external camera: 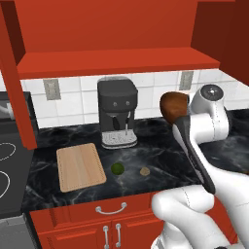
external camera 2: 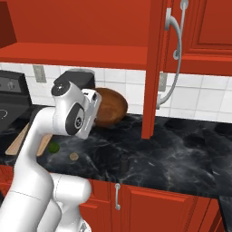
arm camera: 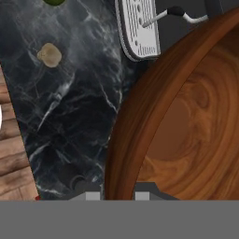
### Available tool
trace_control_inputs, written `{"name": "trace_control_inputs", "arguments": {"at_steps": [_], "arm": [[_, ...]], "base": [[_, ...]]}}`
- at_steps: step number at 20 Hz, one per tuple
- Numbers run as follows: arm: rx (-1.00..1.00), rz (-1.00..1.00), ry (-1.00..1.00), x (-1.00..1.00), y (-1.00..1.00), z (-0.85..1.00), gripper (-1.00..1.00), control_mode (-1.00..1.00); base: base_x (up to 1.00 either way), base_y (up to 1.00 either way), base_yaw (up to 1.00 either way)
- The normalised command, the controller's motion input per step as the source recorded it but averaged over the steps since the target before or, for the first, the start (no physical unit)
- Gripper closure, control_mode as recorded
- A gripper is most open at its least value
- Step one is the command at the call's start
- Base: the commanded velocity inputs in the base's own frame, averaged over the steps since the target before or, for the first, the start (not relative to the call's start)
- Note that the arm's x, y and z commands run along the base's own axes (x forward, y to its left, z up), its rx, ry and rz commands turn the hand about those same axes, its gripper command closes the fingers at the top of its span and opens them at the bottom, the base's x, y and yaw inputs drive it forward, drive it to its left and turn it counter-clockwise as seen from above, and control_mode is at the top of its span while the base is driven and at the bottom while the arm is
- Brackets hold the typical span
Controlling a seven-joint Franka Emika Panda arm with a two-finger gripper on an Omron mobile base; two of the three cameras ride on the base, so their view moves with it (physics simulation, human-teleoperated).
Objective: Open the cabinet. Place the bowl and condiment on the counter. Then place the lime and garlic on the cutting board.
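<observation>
I have the tool [arm camera: 118, 193] pinched on the rim of the bowl [arm camera: 186, 121], carrying it above the surface [external camera: 160, 160] right of the coffee machine [external camera: 117, 112], presumably to set it down.
</observation>
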Motion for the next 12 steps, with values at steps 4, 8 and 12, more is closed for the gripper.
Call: {"name": "trace_control_inputs", "arguments": {"at_steps": [4,8,12], "arm": [[0.0,-0.01,0.0,0.12,-0.04,-0.19,1.0,-1.0],[0.0,0.0,0.0,0.05,-0.11,-0.19,1.0,-1.0],[0.0,0.0,0.0,0.02,-0.16,-0.17,1.0,-1.0]], "base": [[0.0,0.0,0.0],[0.0,0.0,0.0],[0.0,0.0,0.0]]}}
